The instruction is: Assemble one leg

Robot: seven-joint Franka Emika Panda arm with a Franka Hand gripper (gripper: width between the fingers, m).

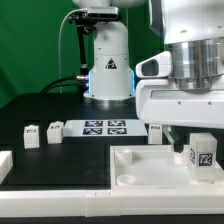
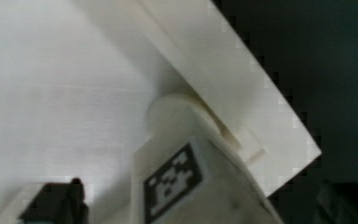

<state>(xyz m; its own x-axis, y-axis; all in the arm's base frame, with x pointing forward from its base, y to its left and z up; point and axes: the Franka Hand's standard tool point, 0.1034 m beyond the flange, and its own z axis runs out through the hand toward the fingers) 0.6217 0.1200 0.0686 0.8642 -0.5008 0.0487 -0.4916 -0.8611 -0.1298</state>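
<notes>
- The gripper (image 1: 203, 150), at the right edge of the exterior view, stands with its fingers spread wide and clamps nothing.
- Between them stands the leg (image 1: 202, 155): a small white stubby block, upright, with a black-and-white tag on its face.
- It sits on the white panel (image 1: 140, 160) at the lower right, over a corner socket.
- The arm (image 1: 195, 60) comes straight down from the upper right, wrist vertical.
- Further legs (image 1: 31, 135) and the marker board (image 1: 104, 127) lie at centre left.

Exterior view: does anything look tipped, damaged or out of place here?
Nothing stands out. The leg stands upright on the white panel under the open tool. Three small white blocks sit upright beside the marker board.
</notes>
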